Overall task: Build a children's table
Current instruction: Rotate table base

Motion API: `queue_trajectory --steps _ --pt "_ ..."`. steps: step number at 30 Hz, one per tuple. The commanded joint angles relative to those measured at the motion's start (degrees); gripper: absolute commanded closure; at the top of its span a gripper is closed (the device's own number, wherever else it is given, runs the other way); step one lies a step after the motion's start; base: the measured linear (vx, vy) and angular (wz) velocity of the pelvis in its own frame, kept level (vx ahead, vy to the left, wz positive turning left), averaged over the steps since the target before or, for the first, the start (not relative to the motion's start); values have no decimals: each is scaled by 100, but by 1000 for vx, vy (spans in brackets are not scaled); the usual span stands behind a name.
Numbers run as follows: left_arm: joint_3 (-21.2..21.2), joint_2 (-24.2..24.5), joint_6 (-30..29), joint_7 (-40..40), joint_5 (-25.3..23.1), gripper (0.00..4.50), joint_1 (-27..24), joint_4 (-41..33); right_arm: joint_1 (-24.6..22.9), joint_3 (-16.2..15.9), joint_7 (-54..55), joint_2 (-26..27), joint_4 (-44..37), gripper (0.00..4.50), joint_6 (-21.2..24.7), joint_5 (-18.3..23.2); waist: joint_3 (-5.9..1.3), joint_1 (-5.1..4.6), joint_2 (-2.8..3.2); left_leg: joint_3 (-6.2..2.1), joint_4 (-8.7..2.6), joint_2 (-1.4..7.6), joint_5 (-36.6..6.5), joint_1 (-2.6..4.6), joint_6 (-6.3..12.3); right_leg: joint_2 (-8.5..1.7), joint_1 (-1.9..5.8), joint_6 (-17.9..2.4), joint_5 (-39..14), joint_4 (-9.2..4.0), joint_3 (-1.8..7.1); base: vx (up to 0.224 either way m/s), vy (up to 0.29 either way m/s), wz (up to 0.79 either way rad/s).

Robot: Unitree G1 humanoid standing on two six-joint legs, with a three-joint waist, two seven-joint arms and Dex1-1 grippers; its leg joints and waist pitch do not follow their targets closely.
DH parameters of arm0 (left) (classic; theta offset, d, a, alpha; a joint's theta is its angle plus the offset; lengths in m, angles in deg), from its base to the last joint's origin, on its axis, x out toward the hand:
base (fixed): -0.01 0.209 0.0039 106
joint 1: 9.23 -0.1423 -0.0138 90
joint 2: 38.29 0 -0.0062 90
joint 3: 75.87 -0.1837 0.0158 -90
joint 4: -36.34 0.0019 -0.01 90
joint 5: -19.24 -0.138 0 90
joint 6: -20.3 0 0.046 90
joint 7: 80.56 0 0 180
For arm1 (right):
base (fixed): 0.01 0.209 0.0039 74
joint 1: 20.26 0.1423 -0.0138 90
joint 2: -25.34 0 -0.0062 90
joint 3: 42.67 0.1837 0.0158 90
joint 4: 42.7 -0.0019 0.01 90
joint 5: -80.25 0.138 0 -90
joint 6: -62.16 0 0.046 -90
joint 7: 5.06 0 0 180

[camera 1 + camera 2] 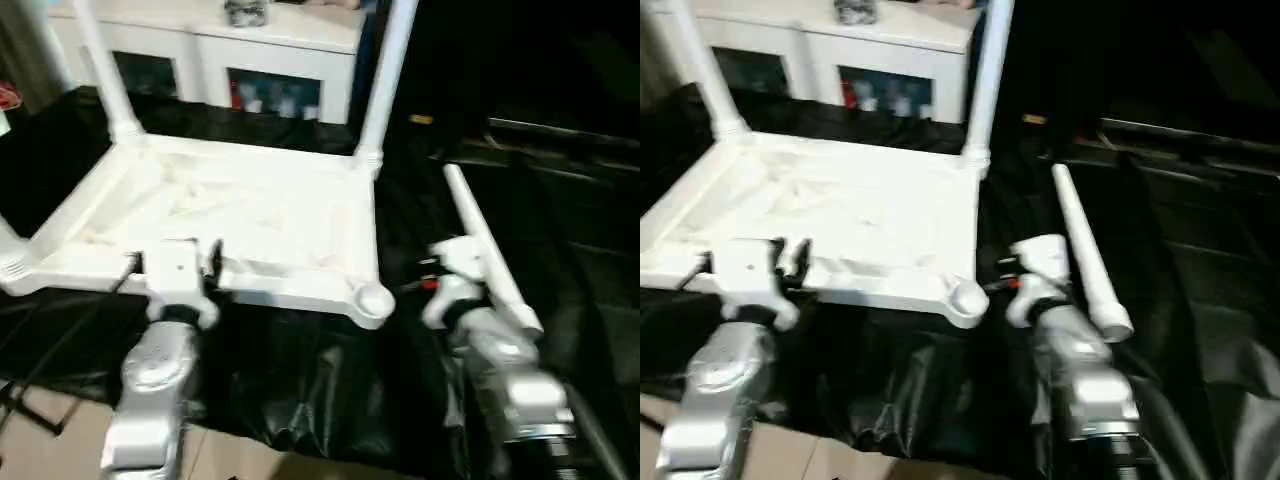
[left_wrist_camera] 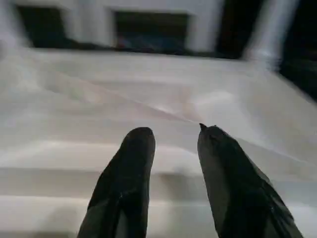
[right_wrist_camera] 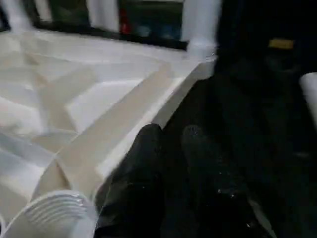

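Note:
The children's table lies upside down: its white tabletop (image 1: 250, 210) shows the ribbed underside on a black sheet. Two white legs (image 1: 100, 70) (image 1: 390, 70) stand up from its far corner sockets. The near right socket (image 1: 373, 298) is empty. A loose white leg (image 1: 485, 250) lies on the sheet to the right of the tabletop, beside my right forearm. My left gripper (image 2: 173, 131) moves above the tabletop's near rim, open, its fingers pointing across the underside. My right gripper (image 3: 171, 131) hovers over the sheet just right of the tabletop's edge, with a narrow gap between its fingers and nothing in it.
A white glass-doored cabinet (image 1: 250, 50) stands behind the tabletop. The black sheet (image 1: 300, 370) covers the work surface and hangs over its near edge. Light floor (image 1: 60, 440) shows below it on the left. Dark folds of sheet spread out at the right.

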Motion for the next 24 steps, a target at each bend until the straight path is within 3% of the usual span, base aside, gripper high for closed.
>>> queue_trajectory --steps 1,3,4,5,6,7,8,9,11,12,13,14,15,16,17,19,20,23,24 --pt "-124 62 -124 103 -14 276 -91 -194 -69 -66 -13 -18 -84 370 94 -38 -287 -6 -39 -172 -422 398 -336 -76 431 -754 323 -423 -917 -508 499 0 0 0" --pt "-61 145 -162 101 -9 276 -194 -409 -108 -195 -8 83 -183 370 224 -9 -276 -51 -39 -166 -416 389 -339 -83 482 -750 315 -447 -1020 -531 492 0 0 0" --pt "-20 159 -140 105 18 276 -213 -472 -94 -248 6 135 -176 370 252 6 -259 -50 -206 -169 -416 368 -321 -105 547 -770 340 -397 -1175 -514 487 0 0 0" --pt "55 159 -49 111 73 276 -223 -484 -62 -324 21 204 -96 370 237 1 -201 -55 -132 -167 -437 353 -358 -109 559 -766 293 -379 -1302 -545 483 0 0 0" --pt "67 86 73 -15 5 276 -289 -529 -81 -374 -2 233 -34 370 251 16 -168 -50 49 -174 -441 359 -448 -77 539 -750 240 -359 -1405 -589 487 0 0 0" --pt "40 95 8 -14 16 276 -396 -709 -153 -459 -37 271 -131 370 325 49 -177 -86 -61 -176 -451 401 -493 -67 526 -722 249 -360 -1334 -609 472 0 0 0" --pt "18 114 -62 21 36 276 -414 -776 -168 -474 -56 276 -180 370 355 69 -194 -84 -115 -177 -456 410 -494 -56 521 -718 259 -379 -1296 -596 465 0 0 0" --pt "15 165 -267 125 145 276 -416 -925 -180 -503 -122 315 -307 370 443 168 -109 -65 -52 -183 -486 431 -485 -44 515 -722 205 -443 -1154 -574 479 0 0 0" --pt "-24 79 -439 116 250 276 -459 -1048 -313 -567 -267 212 -491 370 458 185 -148 -55 -49 -179 -475 460 -428 -5 498 -719 214 -529 -885 -532 487 0 0 0" --pt "-56 68 -483 93 220 276 -465 -1056 -355 -578 -265 167 -572 370 507 165 -97 -52 39 -146 -461 458 -356 23 492 -673 165 -591 -441 -547 504 0 0 0" --pt "-165 44 -548 82 180 276 -434 -1047 -441 -569 -246 82 -828 370 652 160 -89 -15 182 -184 -481 492 -271 20 459 -693 185 -730 -152 -479 516 0 0 0" --pt "-269 40 -564 162 210 276 -356 -961 -477 -505 -319 74 -1024 370 725 326 -78 -42 108 -159 -478 491 -298 22 473 -661 178 -736 -111 -505 513 0 0 0" --pt "-355 28 -568 228 239 276 -285 -885 -496 -439 -400 73 -1164 370 768 484 -8 -35 157 -147 -490 467 -444 12 480 -665 175 -786 -87 -506 537 0 0 0" --pt "-393 17 -577 285 280 276 -258 -790 -529 -461 -384 30 -1235 370 714 400 -41 -34 143 -138 -471 438 -469 1 532 -703 226 -838 -190 -481 560 0 0 0" --pt "-434 62 -564 340 247 276 -216 -697 -521 -396 -217 69 -1259 370 754 360 -25 -28 204 -139 -470 417 -383 -45 544 -725 244 -836 -397 -507 561 0 0 0" --pt "-464 115 -571 359 190 275 -179 -647 -500 -339 -45 98 -1275 352 833 310 5 -62 205 -147 -479 416 -423 -67 504 -724 245 -770 -657 -546 550 0 0 0" --pt "-504 229 -647 313 35 275 -141 -683 -479 -277 140 105 -1370 352 1088 304 10 -67 245 -158 -484 413 -436 -61 481 -718 241 -746 -704 -546 547 0 0 0" --pt "-406 245 -698 410 197 274 -115 -660 -378 -337 106 23 -1328 339 1127 246 63 -144 347 -177 -490 385 -643 -90 428 -720 259 -711 -971 -587 529 0 0 0" --pt "-406 245 -698 410 197 274 -115 -660 -378 -337 106 23 -1328 323 1127 246 64 -177 279 -160 -466 362 -624 -98 466 -718 271 -679 -1076 -617 534 0 0 0"
